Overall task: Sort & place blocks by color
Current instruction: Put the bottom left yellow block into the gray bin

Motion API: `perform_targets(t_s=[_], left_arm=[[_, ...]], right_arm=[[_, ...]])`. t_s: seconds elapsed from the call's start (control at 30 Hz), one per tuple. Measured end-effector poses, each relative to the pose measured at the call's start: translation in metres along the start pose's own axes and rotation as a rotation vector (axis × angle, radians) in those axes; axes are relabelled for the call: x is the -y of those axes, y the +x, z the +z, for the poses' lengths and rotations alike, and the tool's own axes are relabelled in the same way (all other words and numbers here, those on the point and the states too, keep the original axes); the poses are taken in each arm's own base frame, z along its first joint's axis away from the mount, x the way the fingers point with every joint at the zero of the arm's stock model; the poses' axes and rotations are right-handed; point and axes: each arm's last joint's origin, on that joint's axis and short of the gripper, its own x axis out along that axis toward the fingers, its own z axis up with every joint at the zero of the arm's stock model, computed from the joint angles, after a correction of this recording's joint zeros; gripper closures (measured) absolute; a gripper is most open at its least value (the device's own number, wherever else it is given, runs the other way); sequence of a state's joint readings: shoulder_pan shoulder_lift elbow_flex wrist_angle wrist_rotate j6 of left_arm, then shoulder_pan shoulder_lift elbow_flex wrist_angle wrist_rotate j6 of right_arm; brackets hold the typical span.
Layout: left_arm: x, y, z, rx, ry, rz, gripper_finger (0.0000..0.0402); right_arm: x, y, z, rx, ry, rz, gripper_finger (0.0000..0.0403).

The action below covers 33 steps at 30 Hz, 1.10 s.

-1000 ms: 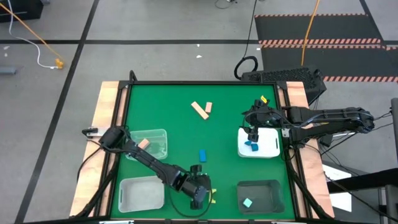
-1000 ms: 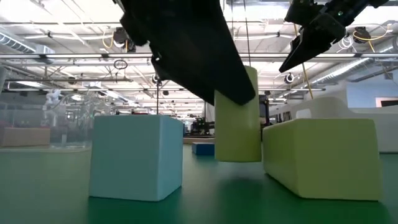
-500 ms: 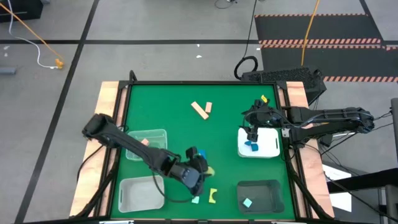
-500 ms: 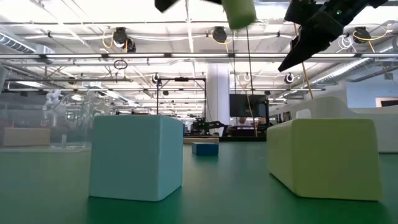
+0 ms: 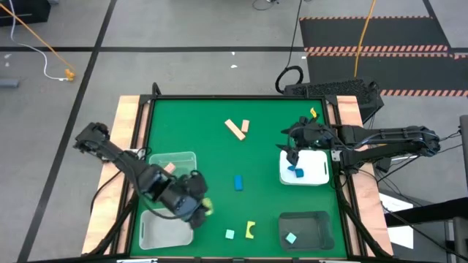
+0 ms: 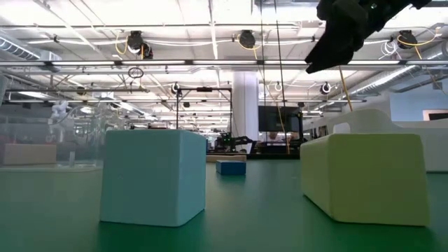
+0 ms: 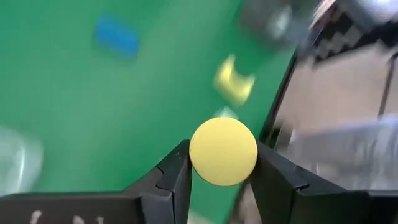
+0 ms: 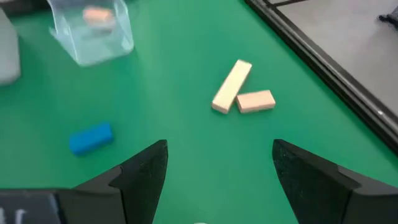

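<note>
My left gripper [image 5: 200, 206] is shut on a yellow-green cylinder block [image 7: 223, 151], held in the air over the far right corner of the pale tray [image 5: 157, 232] at the front left. A teal cube [image 5: 229, 234] and a yellow-green arch block [image 5: 251, 230] rest on the mat near the front edge. A blue block [image 5: 238, 182] lies mid-table, and two tan blocks [image 5: 235, 129] lie farther back. My right gripper [image 5: 293, 152] hangs open above the white tray [image 5: 314, 175], which holds a blue block [image 5: 295, 172]. My left gripper pinches the cylinder's curved side [image 7: 194, 155] between its two fingers, one on each side. The round end face points out past the fingertips. The fingers slant downward, and the block is lifted clear of the table.
A clear tray [image 5: 183, 158] with a tan block [image 5: 169, 169] stands behind the pale tray. A dark tray [image 5: 316, 219] at the front right holds a teal block [image 5: 291, 238]. A small yellow tag sits on my right gripper. Open mat lies mid-table.
My left gripper has risen from the front edge with the yellow-green cylinder and swung toward the table's left, rolling as it went. The block has left the low view and now hangs over the pale tray's corner. My right gripper has rolled a little in place.
</note>
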<state>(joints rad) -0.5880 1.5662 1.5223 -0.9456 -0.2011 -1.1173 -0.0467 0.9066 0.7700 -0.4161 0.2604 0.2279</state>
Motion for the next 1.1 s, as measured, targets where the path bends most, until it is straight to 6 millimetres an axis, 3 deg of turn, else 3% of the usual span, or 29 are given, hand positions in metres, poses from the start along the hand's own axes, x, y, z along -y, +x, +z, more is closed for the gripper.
perform_targets(t_s=[0.23,0.4,0.57,0.87,1.1], left_arm=[[-0.003,-0.006,-0.048,-0.359,-0.059,0.126,0.0272],[-0.003,0.001,-0.077,-0.395,-0.053,0.148,0.0272],[-0.018,0.017,-0.105,-0.429,-0.048,0.242,0.0272],[-0.038,0.055,-0.125,-0.426,-0.085,0.208,0.0269],[-0.047,0.065,-0.128,-0.423,-0.109,0.225,0.0251]], right_arm=[[-0.001,0.0,0.004,0.038,0.115,0.011,0.0124],[-0.001,0.0,0.004,0.042,0.184,0.014,0.0124],[-0.001,0.0,0.004,0.042,0.217,0.014,0.0124],[-0.001,0.0,0.004,0.042,0.218,0.014,0.0124],[-0.001,0.0,0.004,0.042,0.216,0.014,0.0124]])
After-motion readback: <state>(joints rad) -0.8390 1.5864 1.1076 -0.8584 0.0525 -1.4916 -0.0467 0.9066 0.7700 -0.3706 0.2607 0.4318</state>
